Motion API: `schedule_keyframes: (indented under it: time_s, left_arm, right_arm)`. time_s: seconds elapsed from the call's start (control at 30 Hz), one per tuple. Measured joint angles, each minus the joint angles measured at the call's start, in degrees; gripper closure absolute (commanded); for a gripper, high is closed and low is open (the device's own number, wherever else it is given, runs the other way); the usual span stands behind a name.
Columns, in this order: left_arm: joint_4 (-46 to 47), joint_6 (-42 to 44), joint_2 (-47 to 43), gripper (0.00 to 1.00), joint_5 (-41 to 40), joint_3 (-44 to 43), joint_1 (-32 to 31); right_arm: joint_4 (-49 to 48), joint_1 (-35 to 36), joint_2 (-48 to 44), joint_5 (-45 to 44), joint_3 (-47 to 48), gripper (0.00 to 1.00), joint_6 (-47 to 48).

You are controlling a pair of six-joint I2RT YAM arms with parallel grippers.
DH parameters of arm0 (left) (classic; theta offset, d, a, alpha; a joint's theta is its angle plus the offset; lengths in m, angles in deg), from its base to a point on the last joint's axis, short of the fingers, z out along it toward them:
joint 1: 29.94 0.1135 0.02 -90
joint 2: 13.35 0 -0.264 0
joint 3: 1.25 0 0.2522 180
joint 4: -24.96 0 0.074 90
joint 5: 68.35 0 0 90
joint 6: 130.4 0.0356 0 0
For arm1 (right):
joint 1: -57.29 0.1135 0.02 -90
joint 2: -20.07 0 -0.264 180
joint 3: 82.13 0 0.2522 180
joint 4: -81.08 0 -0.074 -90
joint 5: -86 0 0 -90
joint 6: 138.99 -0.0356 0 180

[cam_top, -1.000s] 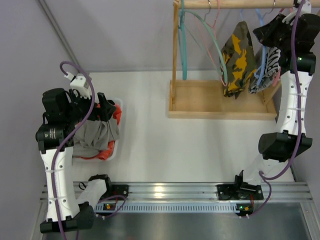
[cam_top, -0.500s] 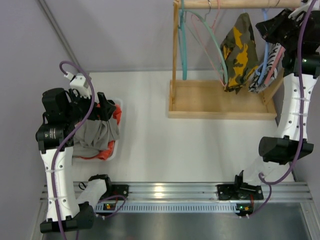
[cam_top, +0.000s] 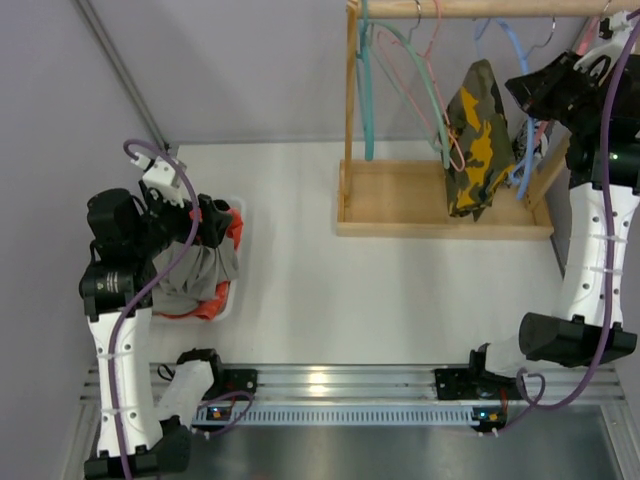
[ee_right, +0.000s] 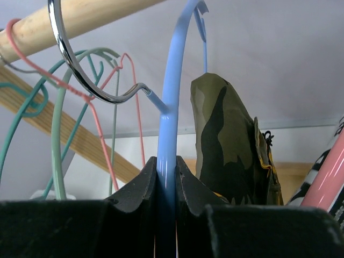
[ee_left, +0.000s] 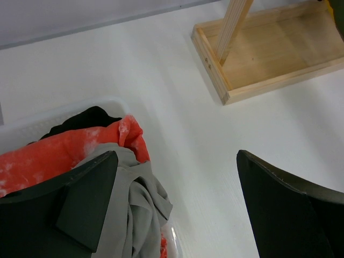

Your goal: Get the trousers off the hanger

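Pinching blue hanger (ee_right: 171,80) neck, right pincer (ee_right: 166,180) sits narrow; left pincer (ee_left: 177,185) gapes wide. Hanging camo trousers (cam_top: 472,140) look light, limp: best grip a bunched lower fold.

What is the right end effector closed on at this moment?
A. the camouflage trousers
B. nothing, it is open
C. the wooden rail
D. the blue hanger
D: in the right wrist view the right end effector has both fingers pressed against the neck of the blue hanger, while the camouflage trousers hang beside it, ungripped.
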Motion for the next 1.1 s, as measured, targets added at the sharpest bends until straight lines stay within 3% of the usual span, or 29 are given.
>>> schedule_keyframes:
  time_s: [0.27,0.57,0.63,0.83,1.1]
  left_arm:
    - [9.9,4.9,-8.9,0.02,5.0,11.7,0.0]
    - [16.9,9.4,-8.3,0.02,9.9,18.7,-2.9]
    - [17.7,10.8,-7.5,0.02,7.2,19.8,-7.8]
    - [22.8,13.5,-2.7,0.02,-5.7,20.7,-35.0]
    - [36.3,13.7,9.3,0.05,-29.2,20.7,-63.4]
  right_arm:
    - [3.9,0.0,-11.0,1.0,-9.3,1.00,-0.1]
    - [10.9,0.0,-21.8,0.7,-15.0,1.00,-1.0]
    - [12.0,-0.1,-23.6,0.3,-15.9,1.00,-1.3]
    - [16.3,-0.1,-27.8,-2.2,-18.7,1.00,-2.7]
    - [20.2,-0.1,-31.1,-6.7,-20.6,1.00,-5.7]
